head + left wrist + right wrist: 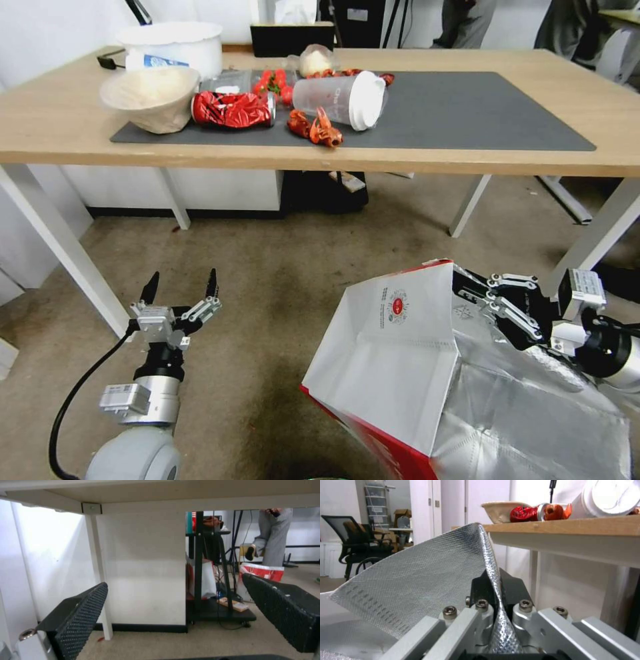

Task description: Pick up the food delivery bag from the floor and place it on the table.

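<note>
right claw [467,283] pinched on the foil-lined rim of the food delivery bag [393,360], held before the counter [467,160], below its edge | left claw [181,288] wide, holding nothing, beside the bag over the floor [280,280] | on the counter's dark mat [467,113]: bowl [150,97], crushed red can [230,110], tipped cup [340,100]

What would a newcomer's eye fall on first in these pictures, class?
First, the food delivery bag, big and white with silver lining, low at the front right, its rim pinched in the right gripper. Next, the clutter of bowls, a tipped cup and a crushed red can on the left of the table. The left gripper hangs open over the floor.
</note>
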Available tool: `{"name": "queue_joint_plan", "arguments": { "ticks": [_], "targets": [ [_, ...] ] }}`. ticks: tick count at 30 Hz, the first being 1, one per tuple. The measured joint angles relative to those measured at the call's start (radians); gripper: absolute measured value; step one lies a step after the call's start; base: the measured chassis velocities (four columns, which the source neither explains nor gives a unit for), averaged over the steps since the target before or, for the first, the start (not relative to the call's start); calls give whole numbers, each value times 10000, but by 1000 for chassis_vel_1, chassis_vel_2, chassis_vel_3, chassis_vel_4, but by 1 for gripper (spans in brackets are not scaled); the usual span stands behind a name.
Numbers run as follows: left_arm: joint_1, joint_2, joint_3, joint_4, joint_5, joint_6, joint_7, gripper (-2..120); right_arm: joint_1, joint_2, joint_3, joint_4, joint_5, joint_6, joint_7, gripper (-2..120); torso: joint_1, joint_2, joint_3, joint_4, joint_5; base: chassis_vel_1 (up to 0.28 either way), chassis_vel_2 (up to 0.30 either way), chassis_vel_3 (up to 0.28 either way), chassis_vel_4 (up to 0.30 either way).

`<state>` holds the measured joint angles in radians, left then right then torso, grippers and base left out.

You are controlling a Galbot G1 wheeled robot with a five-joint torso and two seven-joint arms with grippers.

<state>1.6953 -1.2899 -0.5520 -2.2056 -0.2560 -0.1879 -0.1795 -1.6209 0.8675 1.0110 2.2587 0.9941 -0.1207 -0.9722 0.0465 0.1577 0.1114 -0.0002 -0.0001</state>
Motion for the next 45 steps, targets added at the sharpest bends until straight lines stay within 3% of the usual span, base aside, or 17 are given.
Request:
{"name": "queue_joint_plan", "arguments": {
  "ticks": [36,45],
  "targets": [
    [102,8,63,-236,24,61,30,100,-104,69,110,85,-43,60,58,0,361,1488,1128,0,0,0,0,0,0],
    [123,10,73,-277,41,65,36,100,-122,112,110,85,-77,77,58,0,441,1738,1301,0,1,0,0,0,0]
  ]
}}
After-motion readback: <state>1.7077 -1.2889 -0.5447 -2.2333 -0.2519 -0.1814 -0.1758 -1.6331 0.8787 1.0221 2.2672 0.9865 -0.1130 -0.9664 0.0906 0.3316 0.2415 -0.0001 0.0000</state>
